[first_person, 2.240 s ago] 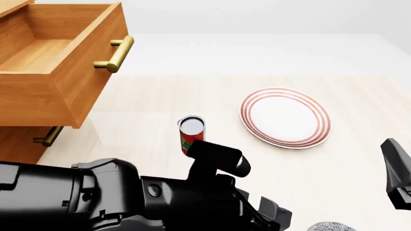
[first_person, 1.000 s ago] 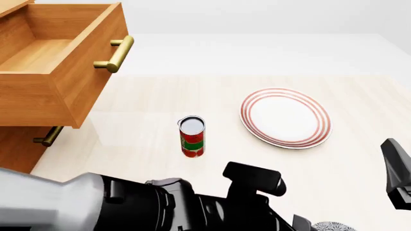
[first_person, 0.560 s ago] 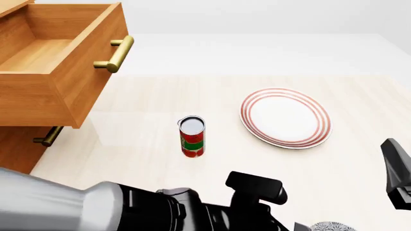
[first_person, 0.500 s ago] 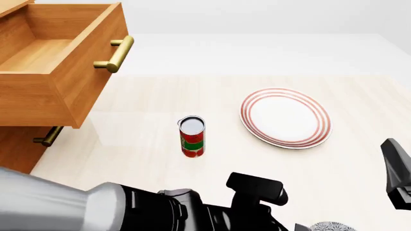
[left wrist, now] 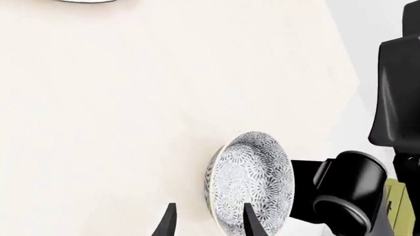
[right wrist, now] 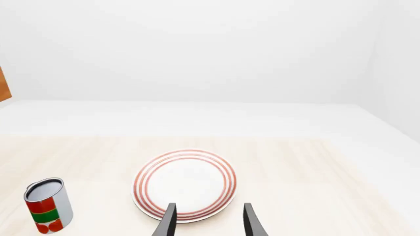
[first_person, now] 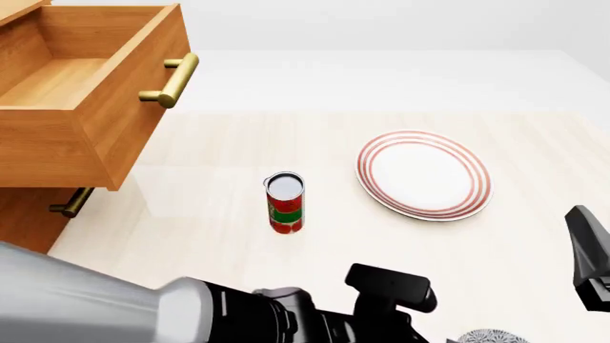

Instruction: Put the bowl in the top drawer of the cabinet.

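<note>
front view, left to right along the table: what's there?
Open light-brown wooden top drawer with brass bar handle → red and green tin can → flat white plate with red rings → black right gripper.

Cabinet (first_person: 19,214) at table's (first_person: 210,164) far left, top drawer (first_person: 91,93) pulled out over it. Can (first_person: 286,203) upright mid-table. Plate (first_person: 424,174) right of can, apart. Bowl (first_person: 491,336) at near edge, right of left arm (first_person: 191,314), in front of plate.
</note>
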Robot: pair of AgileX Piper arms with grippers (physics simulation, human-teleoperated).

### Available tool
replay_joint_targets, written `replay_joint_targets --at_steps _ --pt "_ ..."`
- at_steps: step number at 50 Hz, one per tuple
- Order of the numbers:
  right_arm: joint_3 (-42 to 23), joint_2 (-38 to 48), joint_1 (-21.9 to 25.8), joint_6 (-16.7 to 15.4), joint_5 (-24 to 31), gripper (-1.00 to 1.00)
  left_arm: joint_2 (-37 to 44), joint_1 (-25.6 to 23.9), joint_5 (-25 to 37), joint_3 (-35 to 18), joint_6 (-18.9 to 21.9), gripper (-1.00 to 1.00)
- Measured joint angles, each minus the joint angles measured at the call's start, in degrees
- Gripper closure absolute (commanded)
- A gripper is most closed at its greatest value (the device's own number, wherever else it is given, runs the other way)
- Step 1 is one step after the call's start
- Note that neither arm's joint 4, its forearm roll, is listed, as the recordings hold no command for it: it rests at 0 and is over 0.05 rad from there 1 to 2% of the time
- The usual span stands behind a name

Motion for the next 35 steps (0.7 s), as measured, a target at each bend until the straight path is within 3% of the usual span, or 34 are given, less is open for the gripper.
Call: replay_joint_targets --at_steps 35 --pt "0.0 0.0 0.0 0.0 0.0 -1.0 3.1 -1.0 -1.34 -1.36 -1.63 -1.0"
